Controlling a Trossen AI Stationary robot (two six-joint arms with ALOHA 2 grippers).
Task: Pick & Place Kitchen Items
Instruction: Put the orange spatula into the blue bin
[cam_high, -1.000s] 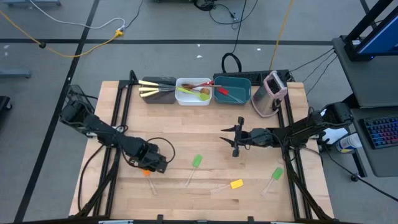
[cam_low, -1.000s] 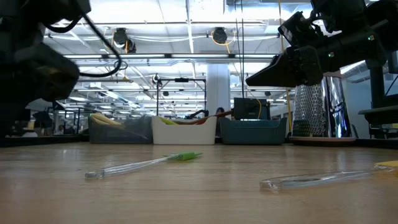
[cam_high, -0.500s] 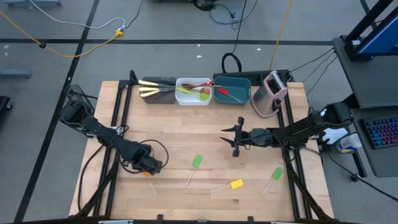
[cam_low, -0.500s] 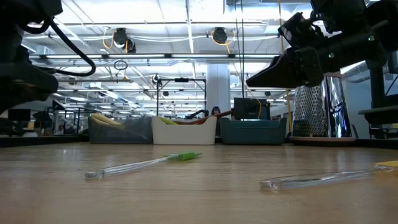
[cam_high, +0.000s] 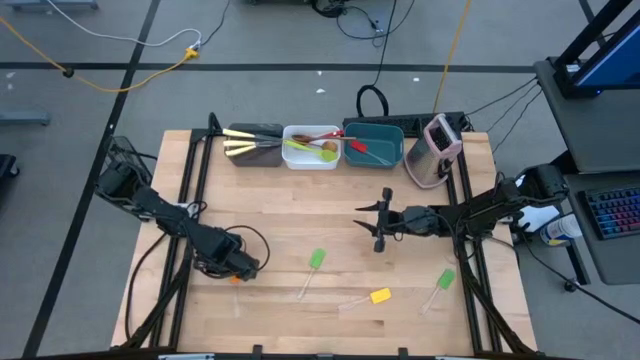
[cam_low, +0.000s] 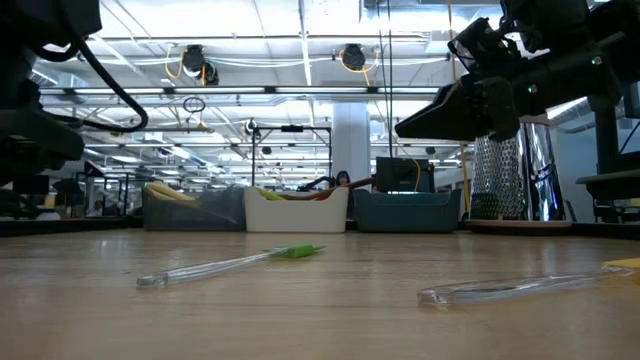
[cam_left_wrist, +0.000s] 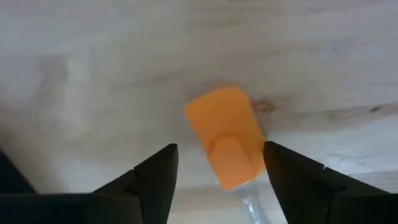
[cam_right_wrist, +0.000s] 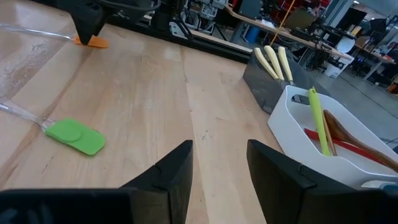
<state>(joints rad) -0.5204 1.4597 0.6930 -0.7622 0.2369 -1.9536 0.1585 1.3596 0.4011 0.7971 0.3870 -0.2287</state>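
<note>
the table (cam_high: 300, 215) is carrying three tubs along its far edge: a dark grey tub (cam_high: 252, 146) holding cream-handled knives (cam_right_wrist: 273, 62), a white tub (cam_high: 311, 160) holding a green spoon (cam_right_wrist: 317, 121), a wooden spoon (cam_right_wrist: 348, 140) and a red one, and a teal tub (cam_high: 385, 135) holding a red-headed spatula (cam_high: 358, 147). a pink-and-grey appliance (cam_high: 434, 150) is standing just beside the teal tub. the left arm is reaching over the near left part of the table, its left gripper (cam_high: 238, 268) hanging low with fingers (cam_left_wrist: 155, 180) spread apart on either side of the orange spatula (cam_left_wrist: 227, 137), which is lying flat on the wood, head between the fingers and not touching them. the right arm is waiting over the middle right of the table, the right gripper (cam_high: 380, 228) raised off the wood with fingers (cam_right_wrist: 177, 171) parted and holding nothing. a green spatula (cam_high: 314, 265) is lying near the table's middle front, a yellow spatula (cam_high: 372, 298) nearer the front edge, and a second green spatula (cam_high: 441, 284) to the right, all well apart from each other.
</note>
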